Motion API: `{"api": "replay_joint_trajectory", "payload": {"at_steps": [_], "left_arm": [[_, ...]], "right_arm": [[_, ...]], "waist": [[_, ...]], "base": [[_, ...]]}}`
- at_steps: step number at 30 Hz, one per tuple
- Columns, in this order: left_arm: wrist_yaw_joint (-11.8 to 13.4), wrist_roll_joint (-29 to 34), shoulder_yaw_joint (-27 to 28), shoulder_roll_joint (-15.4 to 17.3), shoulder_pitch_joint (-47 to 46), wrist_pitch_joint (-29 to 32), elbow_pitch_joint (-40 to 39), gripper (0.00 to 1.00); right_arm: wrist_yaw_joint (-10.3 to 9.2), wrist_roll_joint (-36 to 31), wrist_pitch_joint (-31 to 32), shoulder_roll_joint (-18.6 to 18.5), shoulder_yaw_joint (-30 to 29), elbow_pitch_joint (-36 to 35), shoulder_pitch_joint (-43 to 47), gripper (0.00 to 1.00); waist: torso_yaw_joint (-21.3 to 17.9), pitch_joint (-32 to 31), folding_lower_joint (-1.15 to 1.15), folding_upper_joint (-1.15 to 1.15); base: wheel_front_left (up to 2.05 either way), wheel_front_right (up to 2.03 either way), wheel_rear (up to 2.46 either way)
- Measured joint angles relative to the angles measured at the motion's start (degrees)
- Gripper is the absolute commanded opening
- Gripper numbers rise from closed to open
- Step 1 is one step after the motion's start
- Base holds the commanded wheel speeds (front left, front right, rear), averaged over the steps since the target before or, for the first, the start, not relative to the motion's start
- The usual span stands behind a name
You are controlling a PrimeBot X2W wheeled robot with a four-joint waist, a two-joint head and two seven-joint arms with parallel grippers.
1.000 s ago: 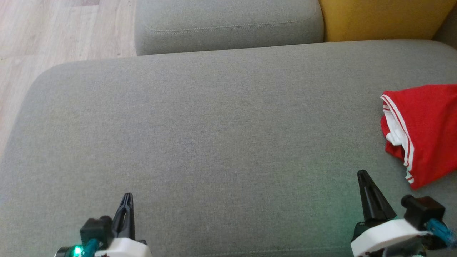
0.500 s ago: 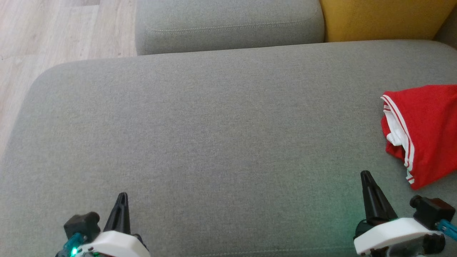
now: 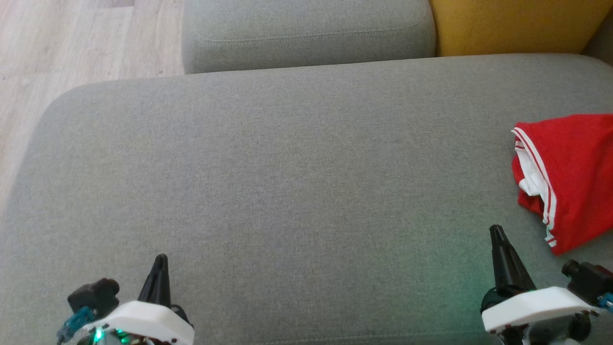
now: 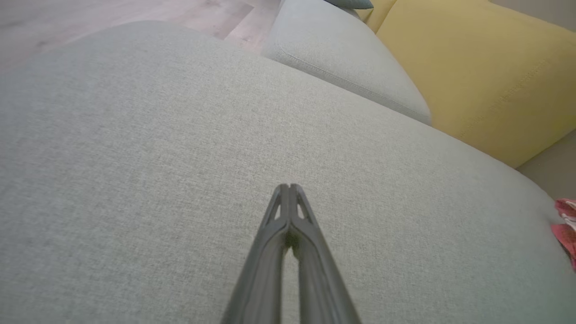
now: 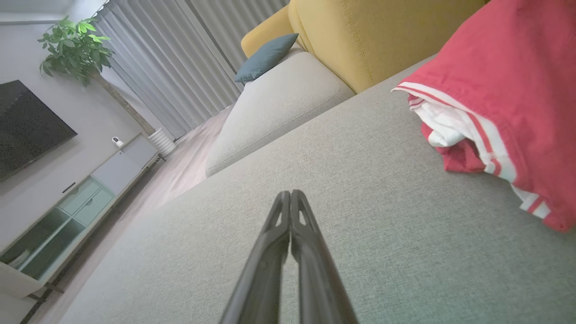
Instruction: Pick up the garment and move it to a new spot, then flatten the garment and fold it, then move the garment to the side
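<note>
Both my left gripper point(image 3: 160, 262) and right gripper point(image 3: 496, 235) are hovering, jaws pressed together on nothing. The red, white-striped cloth garment point(image 3: 572, 177) is lying folded at the right edge of the grey fabric sofa cushion point(image 3: 287, 191) — I'm judging little is remaining.

I am counting one red garment point(image 3: 570, 177), lying at the right. I am seeing two grippers: the left gripper point(image 3: 160, 262) and the right gripper point(image 3: 496, 232), both near. I am counting two grey cushions, the near cushion point(image 3: 287, 182) and the far cushion point(image 3: 306, 33), plus one yellow cushion point(image 3: 512, 24) at the far right, one blue pillow point(image 5: 265, 56), one plant point(image 5: 74, 49), one television point(image 5: 27, 126) and one cabinet point(image 5: 90, 189).
</note>
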Motion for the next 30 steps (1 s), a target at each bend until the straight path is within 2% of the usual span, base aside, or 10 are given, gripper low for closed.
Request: {"api": "replay_joint_trajectory", "payload": {"at_steps": [30], "left_arm": [[-4.93, -18.76, 4.85, -1.80, -2.40, 4.12, 1.37, 0.00]], "right_arm": [[0.00, 19.89, 1.19, -0.24, -1.60, 3.30, -3.48, 0.00]], "waist": [[0.23, 0.03, 0.00, 0.00]], "base": [[0.00, 0.00, 0.00]]}}
